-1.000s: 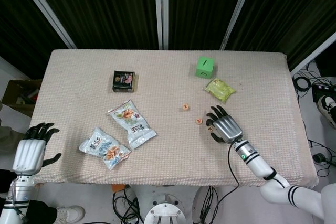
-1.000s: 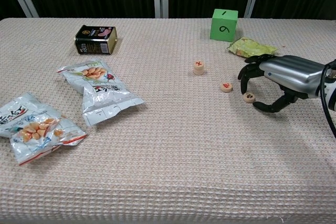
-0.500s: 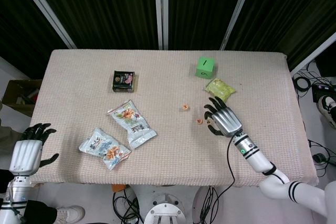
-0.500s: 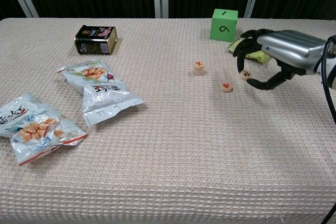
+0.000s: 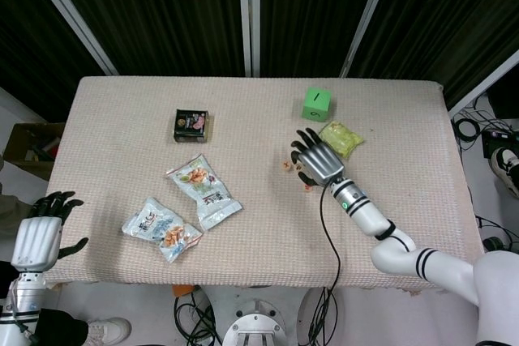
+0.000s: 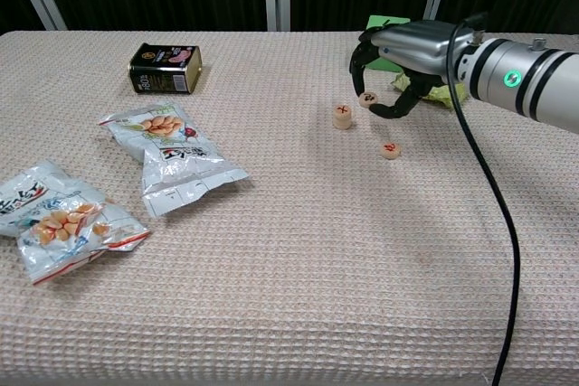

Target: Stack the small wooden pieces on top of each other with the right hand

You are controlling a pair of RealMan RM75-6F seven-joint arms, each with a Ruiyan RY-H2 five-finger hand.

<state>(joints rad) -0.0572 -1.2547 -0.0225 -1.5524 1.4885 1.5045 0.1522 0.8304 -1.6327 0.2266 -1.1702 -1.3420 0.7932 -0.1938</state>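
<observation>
Clearly the risk now lies in the release: the right robot hand (image 6: 398,70) pinches one small wooden disc (image 6: 367,98) in the air just right of and slightly above the disc marked with a red X (image 6: 342,116), and if it lets go off-centre the carried disc could slide off or knock the X disc aside. These are small, smooth, round wooden discs with flat faces, so a stack has little overlap to forgive a tilt, and the knobbly woven cloth on the surface (image 6: 289,250) gives an uneven footing that may let the lower disc rock. A third disc (image 6: 390,149) lies on the cloth near the X disc, to its right and toward the robot, close enough for a low finger to brush it. Behind the X disc, the green cube (image 5: 316,104) and a crinkly green packet (image 5: 340,138) sit near the dark fingers. From the head view the pinch is mostly hidden, so how firmly it sits I cannot judge. The left robot hand (image 5: 40,237), far left of the X disc off the table edge, hangs empty with fingers apart.
</observation>
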